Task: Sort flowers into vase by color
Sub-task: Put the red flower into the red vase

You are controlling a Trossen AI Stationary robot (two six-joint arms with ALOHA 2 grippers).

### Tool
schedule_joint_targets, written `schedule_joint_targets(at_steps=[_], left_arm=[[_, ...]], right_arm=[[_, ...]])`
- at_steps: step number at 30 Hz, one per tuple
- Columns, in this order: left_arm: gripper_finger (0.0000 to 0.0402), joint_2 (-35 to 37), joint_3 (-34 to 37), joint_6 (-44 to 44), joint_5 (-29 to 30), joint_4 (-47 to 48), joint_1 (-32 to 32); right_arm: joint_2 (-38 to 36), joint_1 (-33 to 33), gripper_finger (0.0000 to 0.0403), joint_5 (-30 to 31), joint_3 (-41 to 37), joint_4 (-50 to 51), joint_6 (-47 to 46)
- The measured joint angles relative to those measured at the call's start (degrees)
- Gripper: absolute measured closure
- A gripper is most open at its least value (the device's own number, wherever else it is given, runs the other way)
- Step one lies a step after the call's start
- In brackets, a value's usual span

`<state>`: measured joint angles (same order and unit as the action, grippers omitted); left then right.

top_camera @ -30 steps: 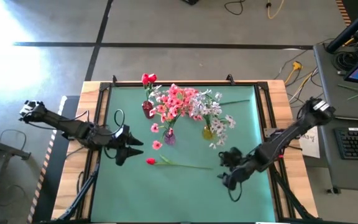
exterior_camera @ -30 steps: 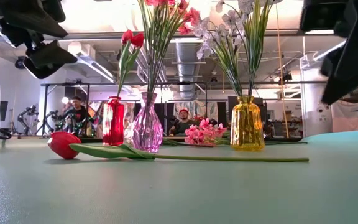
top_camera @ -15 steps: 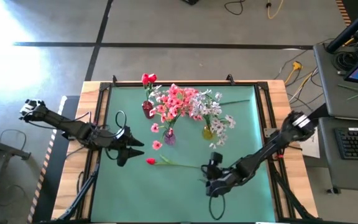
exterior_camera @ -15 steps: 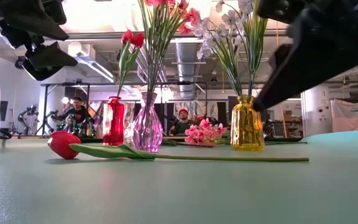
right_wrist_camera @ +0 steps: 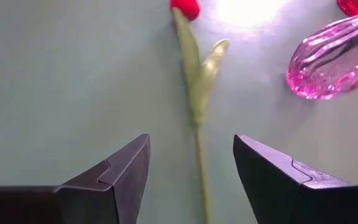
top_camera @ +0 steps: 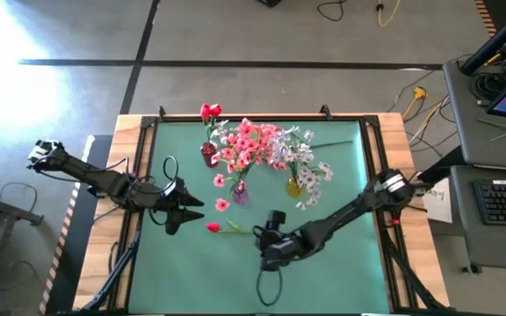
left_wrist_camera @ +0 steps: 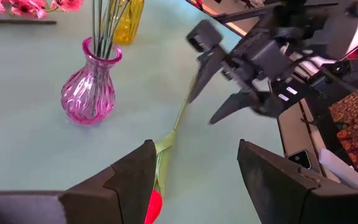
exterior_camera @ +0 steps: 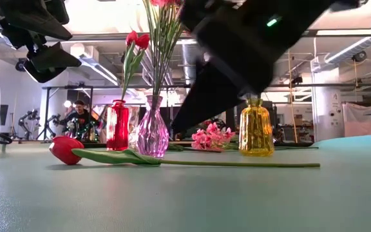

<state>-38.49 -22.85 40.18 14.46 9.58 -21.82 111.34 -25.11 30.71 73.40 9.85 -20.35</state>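
Red tulip (top_camera: 213, 227) lies flat on the green mat (top_camera: 183, 272), nearest the front edge, stem (top_camera: 240, 231) running toward the right side. Behind it, three vases in a row: red vase (exterior_camera: 116, 125) with red blooms, pink vase (exterior_camera: 152, 132) with pink sprays, yellow vase (exterior_camera: 256, 128) with white sprays. One pink sprig (exterior_camera: 210, 138) lies loose on the mat between the pink and yellow vases. Room beyond: a seated person (exterior_camera: 79, 116) and workshop gear. No legible writing seen.

Right gripper (top_camera: 271, 235) hangs over the tulip's stem, fingers (right_wrist_camera: 120, 171) parted to either side of it, nothing gripped; its arm blocks part of the low view. Left gripper (top_camera: 193, 211) waits left of the tulip's head, fingers (left_wrist_camera: 129, 180) apart and empty.
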Motion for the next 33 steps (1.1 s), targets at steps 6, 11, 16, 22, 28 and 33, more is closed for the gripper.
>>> schedule_joint_targets(at_steps=[6,11,16,22,28,33], left_arm=[[0.0185,-0.6,0.0,0.0,0.0,-0.2,0.0],[0.0185,-1.8,0.0,0.9,0.2,-0.7,0.0],[0.0185,-3.6,0.0,0.8,2.0,-3.4,0.0],[0.0185,-6.1,0.0,-1.5,3.1,-10.7,0.0],[0.0185,-6.1,0.1,-4.0,9.1,-23.9,0.0],[0.0185,-5.3,0.1,-13.8,7.0,-32.1,-0.4]], right_arm=[[5.0,3.2,0.0199,-2.7,3.6,-2.0,3.0],[8.0,4.1,0.0232,-4.2,4.9,-2.1,3.0],[9.3,4.8,0.0290,-6.5,5.1,-2.4,0.4],[9.8,5.1,0.0382,-9.7,5.1,-2.6,0.6],[7.7,4.6,0.0390,-10.4,4.9,-0.9,2.3],[2.6,2.8,0.0390,-10.7,4.6,3.8,3.6]])
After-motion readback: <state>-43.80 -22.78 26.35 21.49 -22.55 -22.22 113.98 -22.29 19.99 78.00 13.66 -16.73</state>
